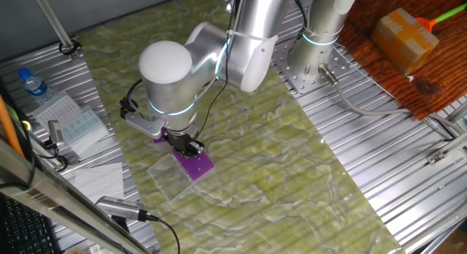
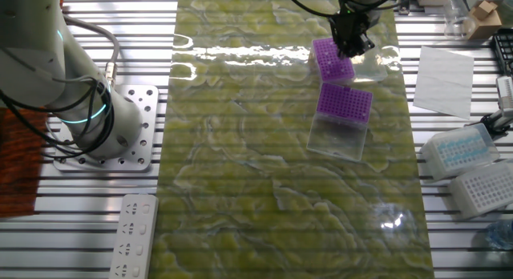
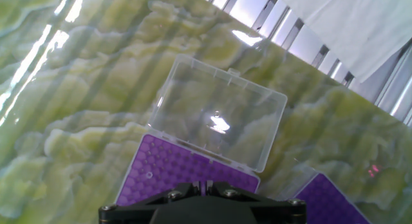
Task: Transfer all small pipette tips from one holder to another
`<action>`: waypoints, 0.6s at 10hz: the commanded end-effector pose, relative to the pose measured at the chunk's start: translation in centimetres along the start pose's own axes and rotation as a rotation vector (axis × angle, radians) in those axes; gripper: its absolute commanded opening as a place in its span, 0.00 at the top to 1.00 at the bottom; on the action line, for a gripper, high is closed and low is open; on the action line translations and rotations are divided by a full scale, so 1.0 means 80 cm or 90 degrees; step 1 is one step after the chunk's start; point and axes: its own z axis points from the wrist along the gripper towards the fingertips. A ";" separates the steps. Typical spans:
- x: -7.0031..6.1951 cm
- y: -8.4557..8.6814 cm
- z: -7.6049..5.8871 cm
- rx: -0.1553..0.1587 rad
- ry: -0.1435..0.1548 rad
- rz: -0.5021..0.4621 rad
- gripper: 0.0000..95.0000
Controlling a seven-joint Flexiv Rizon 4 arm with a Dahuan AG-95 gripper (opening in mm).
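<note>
- The gripper (image 2: 353,45) hangs low over the purple rack (image 2: 332,59) that lies nearer the far edge of the green-marbled mat (image 2: 240,175) in the other fixed view; its fingers are together.
- In the hand view only the black base of the gripper shows at the bottom edge, right above the near end of this purple rack (image 3: 174,176), whose grid of small holes fills the lower left.
- The rack's clear hinged lid (image 3: 219,114) lies open flat on the mat, joined to the rack's far side.
- A second purple rack (image 2: 345,101) sits just beside the first, toward the middle of the mat, with its own clear lid (image 2: 338,139) folded out flat beyond it; in the hand view a corner of it (image 3: 331,201) shows at the lower right.
- The small pipette tips are too tiny to make out in any view; several pale specks show on the rack under the gripper, but which rack holds them cannot be told.
- In one fixed view the arm's white joint (image 1: 169,79) covers most of one rack, leaving the other purple rack (image 1: 194,165) visible beneath the gripper.
- Off the mat, on the ribbed bench (image 2: 457,231), stand two pale tip boxes (image 2: 469,171) near the right edge, and a white sheet (image 2: 445,80) lies beyond them.
</note>
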 end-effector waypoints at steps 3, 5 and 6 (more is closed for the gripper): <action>0.002 -0.002 -0.003 0.005 0.008 -0.016 0.60; 0.008 -0.019 -0.008 0.010 0.016 -0.042 0.60; 0.016 -0.047 -0.015 0.005 0.019 -0.073 0.60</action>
